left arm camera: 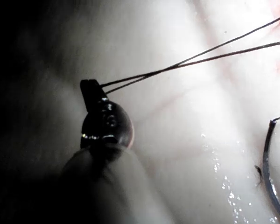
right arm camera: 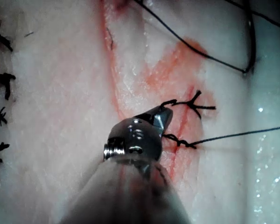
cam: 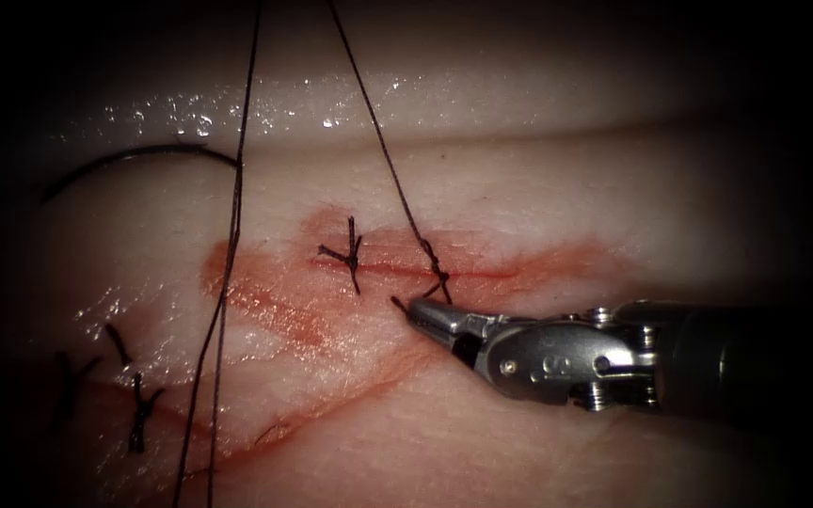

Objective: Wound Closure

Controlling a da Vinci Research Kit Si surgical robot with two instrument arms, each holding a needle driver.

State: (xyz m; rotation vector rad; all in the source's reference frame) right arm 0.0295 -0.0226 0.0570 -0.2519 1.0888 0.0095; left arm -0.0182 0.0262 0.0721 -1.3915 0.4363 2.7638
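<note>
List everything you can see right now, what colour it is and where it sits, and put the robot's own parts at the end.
tissue: one, pale pink, under everything.
cut: one, red line, mid-tissue.
red fluid: one smear, around and below the cut.
needle: one, dark, curved, lying free on the tissue, upper left of the cut.
thread: dark strands, running up from the knot at the cut; more left of it.
finished stitches: dark; one on the cut, others lower left.
right tool: silver, shut on a short thread end beside the knot.
left tool: dark, shut on thread.
</note>
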